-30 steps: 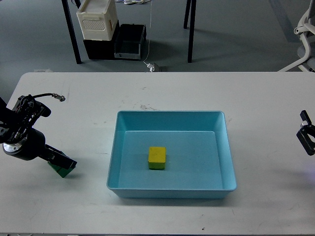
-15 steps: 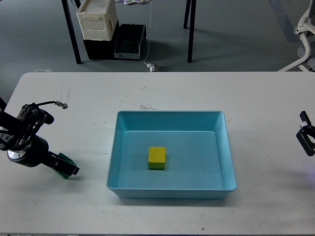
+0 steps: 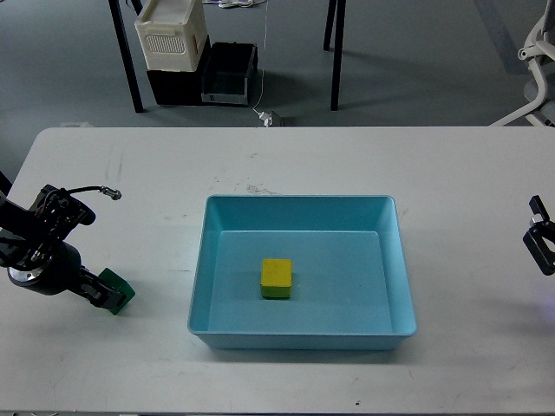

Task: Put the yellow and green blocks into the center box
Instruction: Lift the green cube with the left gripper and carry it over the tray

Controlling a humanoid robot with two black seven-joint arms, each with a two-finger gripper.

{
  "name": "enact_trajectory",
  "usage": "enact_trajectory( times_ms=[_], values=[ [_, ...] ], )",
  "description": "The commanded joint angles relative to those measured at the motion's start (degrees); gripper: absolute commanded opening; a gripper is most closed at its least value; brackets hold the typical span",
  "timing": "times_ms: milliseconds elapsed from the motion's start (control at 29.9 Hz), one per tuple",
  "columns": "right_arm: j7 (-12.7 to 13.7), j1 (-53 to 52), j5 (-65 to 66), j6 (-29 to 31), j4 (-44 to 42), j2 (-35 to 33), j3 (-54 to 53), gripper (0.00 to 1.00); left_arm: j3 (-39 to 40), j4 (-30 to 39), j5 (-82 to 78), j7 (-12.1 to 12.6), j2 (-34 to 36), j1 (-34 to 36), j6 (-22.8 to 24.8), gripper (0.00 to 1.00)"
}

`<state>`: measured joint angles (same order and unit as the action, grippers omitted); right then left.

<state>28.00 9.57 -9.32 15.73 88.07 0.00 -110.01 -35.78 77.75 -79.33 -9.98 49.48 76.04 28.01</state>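
Note:
A yellow block [image 3: 277,276] lies inside the light blue center box [image 3: 301,213], left of its middle. My left gripper [image 3: 107,295] is low over the table, well left of the box, and is closed around a dark green block [image 3: 118,291] at the table surface. I cannot tell whether the block is lifted. My right gripper [image 3: 541,243] is at the right edge of the view, away from the box. It is small and dark, and its fingers cannot be told apart.
The white table [image 3: 286,165] carries the box at its centre. Beyond the far edge are black table legs, a white crate [image 3: 171,33] on black bins, and a white chair base [image 3: 533,61] at top right.
My left wrist has swung a little right and then back left, staying on the green block, which now shows more at the fingertips. The right arm and the yellow block have not moved.

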Motion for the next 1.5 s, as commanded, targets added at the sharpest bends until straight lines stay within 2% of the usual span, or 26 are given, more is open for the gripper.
enact_trajectory(
  times_ms=[0, 134, 268, 502, 635, 970, 1338, 1471],
  values=[
    [0.0, -0.1, 0.1, 0.0, 0.0, 0.0, 0.1, 1.00, 3.2, 0.2, 0.7, 0.0, 0.3, 0.7, 0.0, 0.03],
    [0.0, 0.0, 0.1, -0.2, 0.1, 0.0, -0.1, 1.00, 7.7, 1.9, 1.2, -0.1, 0.0, 3.1, 0.0, 0.03],
    [0.0, 0.4, 0.1, -0.3, 0.1, 0.0, -0.3, 1.00, 8.4, 2.9, 5.4, -0.1, -1.2, 8.0, 0.0, 0.03],
    [0.0, 0.7, 0.6, -0.4, 0.2, 0.0, -0.3, 1.00, 8.5, 3.8, 14.0, -0.3, -7.7, 18.0, 0.0, 0.03],
    [0.0, 1.1, 0.7, -0.4, 0.2, 0.0, -0.5, 1.00, 8.4, 3.7, 15.7, -0.3, -12.6, 21.1, 0.0, 0.03],
    [0.0, 1.9, 0.7, -0.2, 0.1, 0.0, -0.5, 1.00, 8.4, 2.8, 16.3, -0.7, -19.1, 21.3, 0.0, 0.03],
    [0.0, 1.9, 0.7, -0.2, -0.1, 0.0, -0.5, 1.00, 7.8, -4.4, 16.9, -0.9, -30.7, 20.3, 0.0, 0.03],
    [0.0, 1.9, 0.7, -0.2, -0.2, 0.0, -0.5, 1.00, 7.8, -4.9, 17.7, -1.4, -34.2, 19.8, 0.0, 0.03]
  ],
)
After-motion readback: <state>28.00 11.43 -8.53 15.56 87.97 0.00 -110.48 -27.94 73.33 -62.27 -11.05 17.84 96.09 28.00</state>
